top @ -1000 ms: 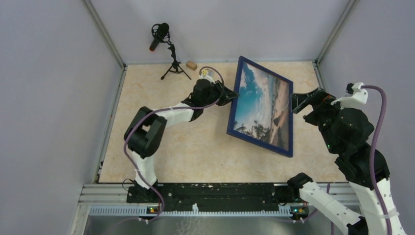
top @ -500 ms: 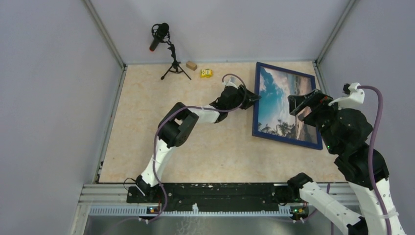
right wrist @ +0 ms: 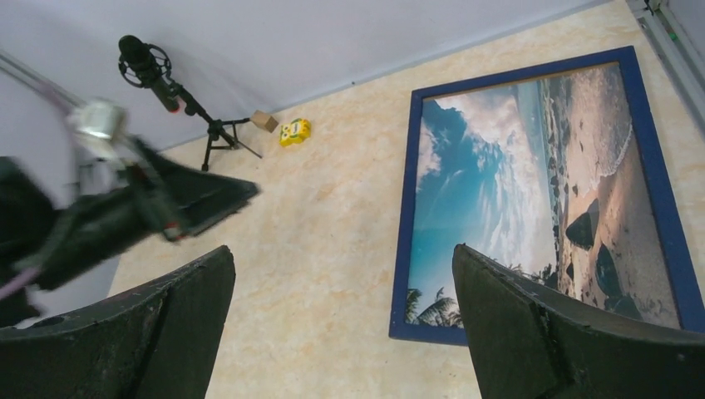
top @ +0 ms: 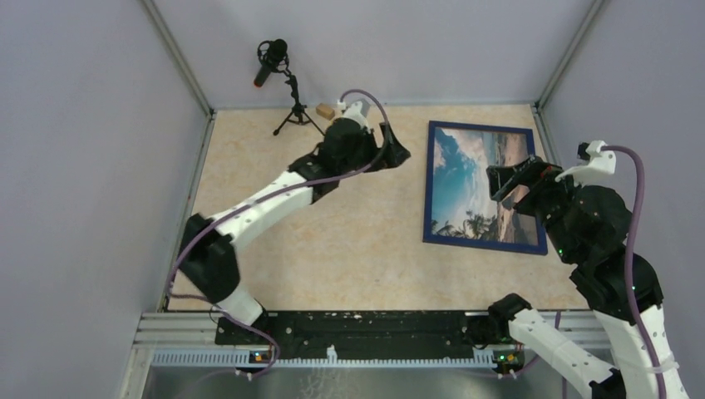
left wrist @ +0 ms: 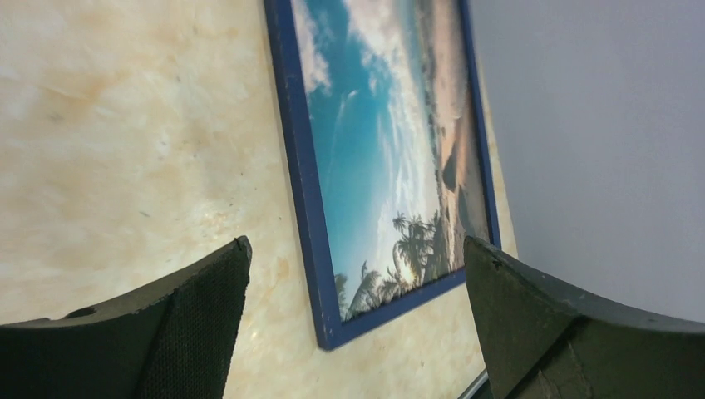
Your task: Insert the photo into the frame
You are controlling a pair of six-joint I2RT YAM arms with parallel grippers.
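Flat on table (top: 332,241), seaside photo (top: 480,184) in blue frame (right wrist: 406,208), left hand (left wrist: 356,253), right hand (right wrist: 343,253) spread.

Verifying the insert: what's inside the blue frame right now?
The seaside photo fills the frame, which lies flat on the table, blue face up. Whatever sits behind the photo is covered and cannot be seen.
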